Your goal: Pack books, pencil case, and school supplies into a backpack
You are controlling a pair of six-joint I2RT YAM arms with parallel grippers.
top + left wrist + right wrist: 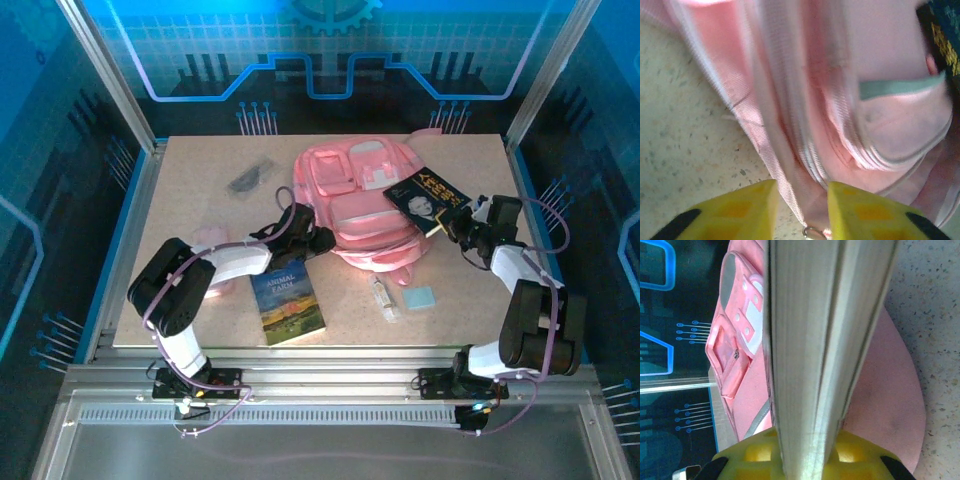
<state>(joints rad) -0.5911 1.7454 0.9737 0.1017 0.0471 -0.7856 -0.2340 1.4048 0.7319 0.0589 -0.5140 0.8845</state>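
The pink backpack (362, 205) lies flat in the middle of the table. My right gripper (455, 222) is shut on the black book (424, 196), holding it over the backpack's right edge. Its page edges (825, 340) run up from that gripper (810, 440), with the backpack (740, 365) behind. My left gripper (316, 240) is at the backpack's lower left edge with its jaws apart. A pink strap ending in a metal ring (812, 231) lies loose between the yellow fingers (740, 210). The blue-green book (288, 300) lies near the front.
A pale-pink pencil case (210, 237) lies partly behind my left arm. A whitish tube (383, 297) and a light-blue pad (419, 297) lie in front of the backpack. A dark grey item (248, 178) sits at the back left. Metal frame posts stand at the table's corners.
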